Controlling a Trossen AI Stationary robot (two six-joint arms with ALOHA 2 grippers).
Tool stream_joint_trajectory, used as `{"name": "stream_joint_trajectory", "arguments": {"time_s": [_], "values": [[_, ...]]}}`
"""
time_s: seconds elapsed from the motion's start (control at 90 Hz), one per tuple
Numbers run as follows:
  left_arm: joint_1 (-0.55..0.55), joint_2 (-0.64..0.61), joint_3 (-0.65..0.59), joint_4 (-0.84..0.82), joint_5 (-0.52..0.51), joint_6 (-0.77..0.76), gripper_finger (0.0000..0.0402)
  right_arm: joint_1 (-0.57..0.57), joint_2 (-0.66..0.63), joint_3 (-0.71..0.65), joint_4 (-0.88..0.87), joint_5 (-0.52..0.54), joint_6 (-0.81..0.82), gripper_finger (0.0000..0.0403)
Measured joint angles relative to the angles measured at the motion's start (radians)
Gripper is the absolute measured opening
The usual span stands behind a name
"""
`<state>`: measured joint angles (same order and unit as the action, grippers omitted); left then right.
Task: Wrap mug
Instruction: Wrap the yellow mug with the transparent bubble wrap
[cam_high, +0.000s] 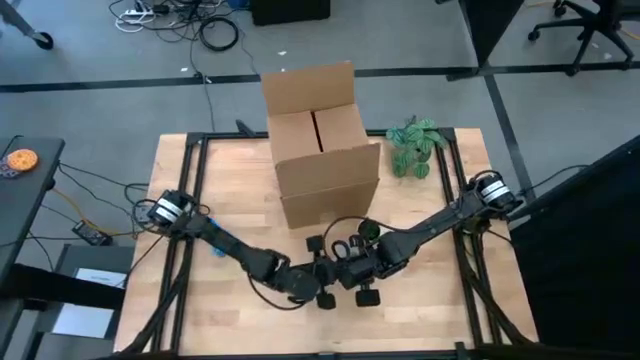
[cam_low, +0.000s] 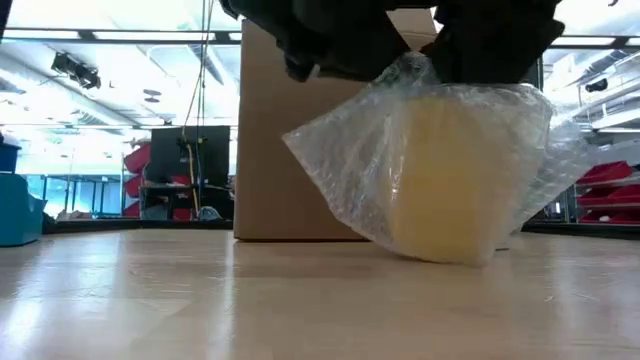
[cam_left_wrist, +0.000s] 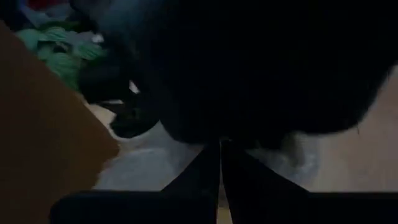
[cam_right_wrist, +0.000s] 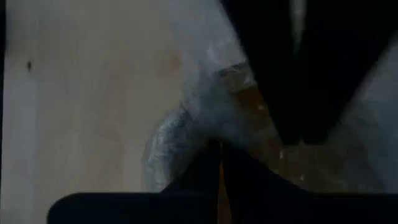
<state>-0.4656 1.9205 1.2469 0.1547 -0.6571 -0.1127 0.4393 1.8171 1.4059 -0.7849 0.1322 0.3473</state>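
Two dark arms are meeting at the near middle of the wooden table (cam_high: 230, 175) in the high view, the left gripper (cam_high: 312, 283) and right gripper (cam_high: 352, 272) crowding together just in front of the open cardboard box (cam_high: 322, 150); a green leafy plant (cam_high: 415, 147) is lying beside the box. At table height, the mug (cam_low: 445, 175), pale yellow and smooth-sided, is sitting on the tabletop already enclosed in clear, crinkled bubble wrap (cam_low: 340, 160), whose loose ends are being gathered at the top under both grippers. Wrapping is judged nearly complete, with closing the top and possibly boxing remaining. The left wrist view is showing its own fingers (cam_left_wrist: 205, 171) pressed narrowly together, though what they are pinching cannot be told. The right wrist view is likewise showing fingers (cam_right_wrist: 208, 168) nearly closed against the translucent wrap (cam_right_wrist: 180, 134).
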Motion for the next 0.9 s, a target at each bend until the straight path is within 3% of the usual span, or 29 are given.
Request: {"name": "stream_joint_trajectory", "arguments": {"time_s": [0.267, 0.489, 0.667, 0.9], "values": [[0.008, 0.0, 0.0, -0.025, 0.005, 0.003, 0.0, 0.0, -0.075, 0.0, -0.002, 0.11, -0.002, 0.0], [-0.007, -0.07, 0.007, -0.161, -0.078, 0.008, 0.0, -0.029, -0.037, 0.0, -0.001, 0.093, -0.018, 0.0], [-0.074, -0.202, 0.032, -0.304, -0.083, 0.009, 0.0, -0.065, 0.032, 0.007, 0.021, 0.08, -0.056, 0.0], [-0.194, -0.227, 0.014, -0.385, -0.055, -0.118, 0.0, -0.093, 0.063, 0.001, 0.027, 0.077, -0.077, 0.0]]}}
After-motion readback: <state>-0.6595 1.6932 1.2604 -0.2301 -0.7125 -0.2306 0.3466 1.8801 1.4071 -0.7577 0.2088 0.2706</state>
